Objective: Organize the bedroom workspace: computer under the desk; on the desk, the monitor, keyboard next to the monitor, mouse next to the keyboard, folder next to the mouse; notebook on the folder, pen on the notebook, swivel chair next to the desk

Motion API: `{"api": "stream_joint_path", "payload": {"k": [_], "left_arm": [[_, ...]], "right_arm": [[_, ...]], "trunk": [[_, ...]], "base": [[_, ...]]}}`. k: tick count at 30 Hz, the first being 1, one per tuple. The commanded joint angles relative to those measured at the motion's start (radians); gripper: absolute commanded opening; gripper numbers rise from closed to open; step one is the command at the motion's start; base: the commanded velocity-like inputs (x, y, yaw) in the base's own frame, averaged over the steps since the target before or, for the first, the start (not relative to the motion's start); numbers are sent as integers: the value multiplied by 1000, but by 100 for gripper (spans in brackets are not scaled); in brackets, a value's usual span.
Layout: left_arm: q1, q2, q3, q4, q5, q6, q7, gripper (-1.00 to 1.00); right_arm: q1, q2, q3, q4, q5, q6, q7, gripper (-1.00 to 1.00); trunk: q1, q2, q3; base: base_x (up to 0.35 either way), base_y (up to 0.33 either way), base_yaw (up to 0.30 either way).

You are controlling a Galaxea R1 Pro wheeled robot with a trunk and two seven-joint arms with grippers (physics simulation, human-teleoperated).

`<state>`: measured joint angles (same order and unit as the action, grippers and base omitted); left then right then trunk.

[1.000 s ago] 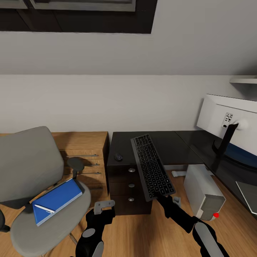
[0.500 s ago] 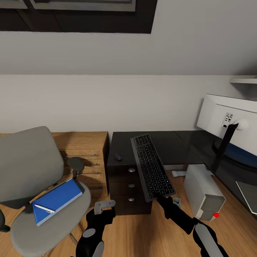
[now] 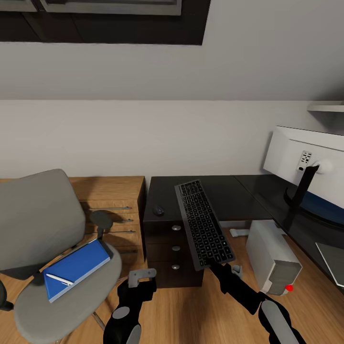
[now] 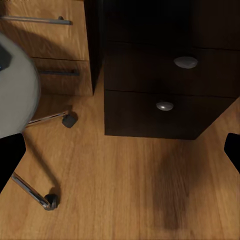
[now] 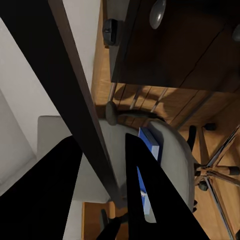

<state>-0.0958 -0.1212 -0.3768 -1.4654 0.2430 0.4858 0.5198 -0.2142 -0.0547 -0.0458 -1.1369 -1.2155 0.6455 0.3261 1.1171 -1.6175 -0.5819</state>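
My right gripper (image 3: 218, 262) is shut on the near end of the keyboard (image 3: 202, 221), which slants up over the front of the black desk (image 3: 229, 191). In the right wrist view the keyboard (image 5: 75, 100) runs edge-on between the fingers (image 5: 150, 200). The mouse (image 3: 158, 209) lies on the desk's left end. The monitor (image 3: 298, 155) stands at the right, its white back to me. The computer (image 3: 273, 255) sits on the floor under the desk. The blue folder (image 3: 76, 267) with the pen (image 3: 59, 279) on it lies on the swivel chair (image 3: 36, 224). A grey notebook (image 3: 333, 260) lies at the far right. My left gripper (image 3: 141, 274) hangs open low over the floor.
A light wooden drawer unit (image 3: 112, 200) stands behind the chair, left of the desk. The desk's drawers with silver knobs (image 4: 165, 106) face my left gripper, and the chair's chrome legs and castors (image 4: 69, 119) are close beside it. A shelf (image 3: 327, 107) juts out above the monitor.
The left arm has shifted very slightly. The keyboard, the right arm and everything else stand as before.
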Motion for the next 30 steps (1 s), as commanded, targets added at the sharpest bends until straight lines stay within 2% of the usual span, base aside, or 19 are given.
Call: {"api": "stream_joint_path", "payload": {"k": [1,8,16,21,22,24,28,29,30], "left_arm": [[-1,0,-2,-1,10,2,9,100],[-1,1,-5,-21,10,1,9,100],[-1,4,-7,-33,10,-1,10,100],[-1,5,-7,-33,10,-1,10,100],[-1,5,-7,-33,10,-1,10,100],[-1,5,-7,-33,10,-1,11,100],[-1,5,-7,-33,10,-1,11,100],[-1,5,-7,-33,10,-1,11,100],[-1,3,-10,-32,10,-1,11,100]], "right_arm": [[-1,0,-2,0,-2,6,2,-100],[-1,1,-2,0,2,5,3,-100],[-1,5,-4,-1,1,-2,-8,-100],[-1,10,-8,-2,-2,-18,-39,-100],[-1,16,-9,0,-3,-72,-63,-100],[-1,18,-8,0,-5,-93,-81,-100],[-1,25,-5,-1,-97,-106,-115,-100],[-1,27,-1,-2,-142,-107,-143,-100],[-6,55,1,-5,-182,-108,-235,-100]], "trunk": [[0,-1,-1],[0,-1,-1],[0,-1,-1],[0,-1,-1],[0,-1,-1],[0,-1,-1],[0,-1,-1],[0,-1,-1],[0,-1,-1]], "base": [[0,0,0],[13,0,0],[243,0,0],[95,0,0],[7,0,0],[5,0,0],[1,0,0],[0,0,0],[0,0,0]]}}
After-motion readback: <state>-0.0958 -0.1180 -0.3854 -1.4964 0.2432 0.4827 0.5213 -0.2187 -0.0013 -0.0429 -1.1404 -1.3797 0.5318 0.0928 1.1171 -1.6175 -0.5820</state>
